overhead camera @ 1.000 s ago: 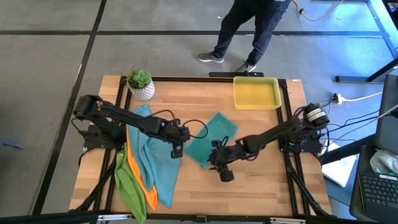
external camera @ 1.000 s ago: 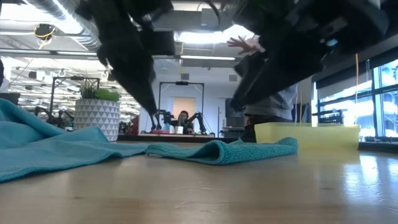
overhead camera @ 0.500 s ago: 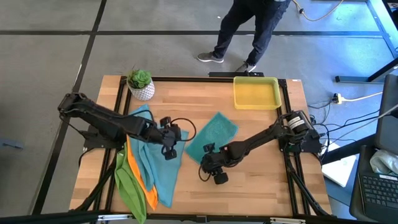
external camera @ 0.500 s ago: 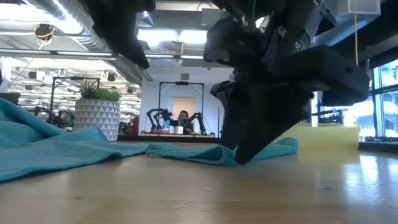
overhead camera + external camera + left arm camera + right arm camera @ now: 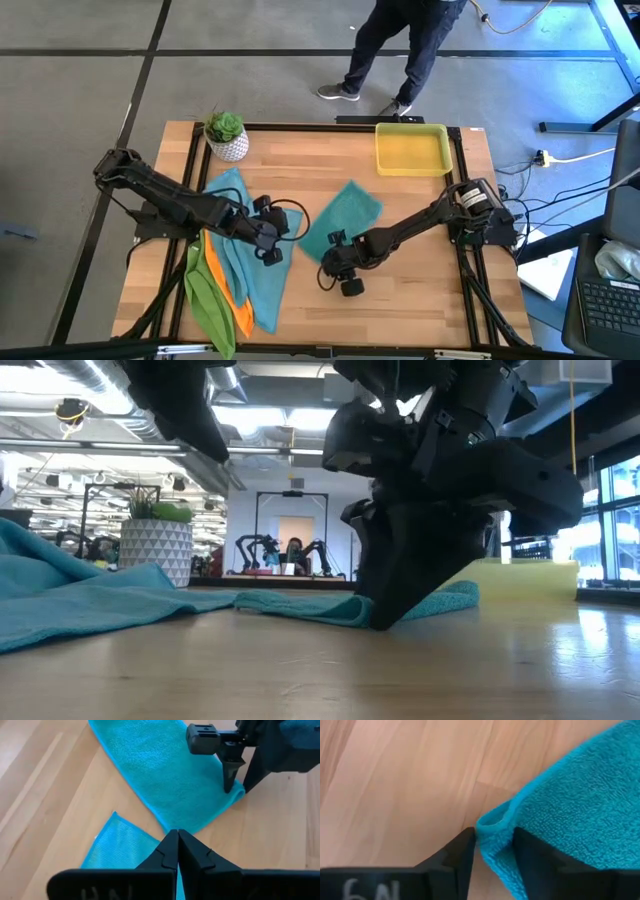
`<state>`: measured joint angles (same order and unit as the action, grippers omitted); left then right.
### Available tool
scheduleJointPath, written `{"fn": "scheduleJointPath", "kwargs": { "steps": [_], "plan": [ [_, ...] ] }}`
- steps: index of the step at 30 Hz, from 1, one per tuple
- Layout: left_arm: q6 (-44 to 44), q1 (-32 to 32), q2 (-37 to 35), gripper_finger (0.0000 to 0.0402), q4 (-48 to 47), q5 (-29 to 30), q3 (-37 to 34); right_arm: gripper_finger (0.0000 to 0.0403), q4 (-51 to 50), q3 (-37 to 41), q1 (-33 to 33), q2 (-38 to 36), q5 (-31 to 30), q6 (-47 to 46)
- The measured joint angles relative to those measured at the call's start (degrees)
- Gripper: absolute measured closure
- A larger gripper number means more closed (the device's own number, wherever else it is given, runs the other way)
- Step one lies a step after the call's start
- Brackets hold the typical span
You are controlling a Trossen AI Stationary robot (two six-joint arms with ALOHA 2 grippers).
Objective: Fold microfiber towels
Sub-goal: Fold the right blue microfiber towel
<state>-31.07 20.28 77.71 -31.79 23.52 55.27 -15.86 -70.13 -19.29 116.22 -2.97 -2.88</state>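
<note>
A folded teal towel [image 5: 340, 222] lies flat at mid table. My right gripper [image 5: 492, 837] stands on its near corner, fingers closed in on that corner. At the table's left lies a loose pile: a lime green towel [image 5: 205, 300], an orange towel [image 5: 225, 290] and a teal towel [image 5: 245, 265] on top. My left gripper [image 5: 177, 845] hovers shut with nothing in it, above the right edge of that pile [image 5: 117, 852], and shows in the high view too [image 5: 268, 252]. My right gripper has the folded teal towel's near corner [image 5: 495, 822] between its two fingers, coming from above and slanting down. One finger [image 5: 462, 850] stands at the towel's edge, the other [image 5: 530, 850] on the cloth. The corner bunches up between them; the towel lies on the table.
A yellow tray [image 5: 412, 148] sits at the far right and a potted plant [image 5: 226, 135] at the far left. A person's legs [image 5: 390, 50] stand beyond the far edge. Bare wood lies at the near right [image 5: 420, 300].
My right gripper has come down and toward the table's left onto the folded teal towel's near corner. My left gripper has risen above the pile. The towels have kept their places.
</note>
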Motion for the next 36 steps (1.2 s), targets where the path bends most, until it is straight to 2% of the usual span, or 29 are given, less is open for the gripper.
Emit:
{"fn": "scheduleJointPath", "kwargs": {
  "steps": [8, 10, 22, 32, 36],
  "plan": [
    [-0.4, 0.6, 0.0, 0.0401, 0.0, 1.0, 0.0, 0.0378, 0.9, 0.0, 0.0, 0.2, 0.1, -1.6],
    [-0.4, 0.6, 0.0, 0.0399, 0.0, 1.0, 0.0, 0.0393, -0.1, -0.6, 0.1, 0.1, 1.1, -2.2],
    [-1.6, 3.6, 0.0, 0.0398, 0.1, 1.0, 0.0, 0.0392, -11.7, -7.9, 0.0, -0.8, 1.3, -4.7],
    [-1.8, 10.2, 0.1, 0.0396, 0.0, -0.5, 0.0, 0.0396, -20.3, -12.5, 0.0, -0.9, 2.8, -4.2],
    [-1.3, 13.7, 0.1, 0.0377, -0.4, 1.6, 0.0, 0.0399, -20.4, -12.7, 0.1, -0.9, 2.7, -5.4]
  ]
}}
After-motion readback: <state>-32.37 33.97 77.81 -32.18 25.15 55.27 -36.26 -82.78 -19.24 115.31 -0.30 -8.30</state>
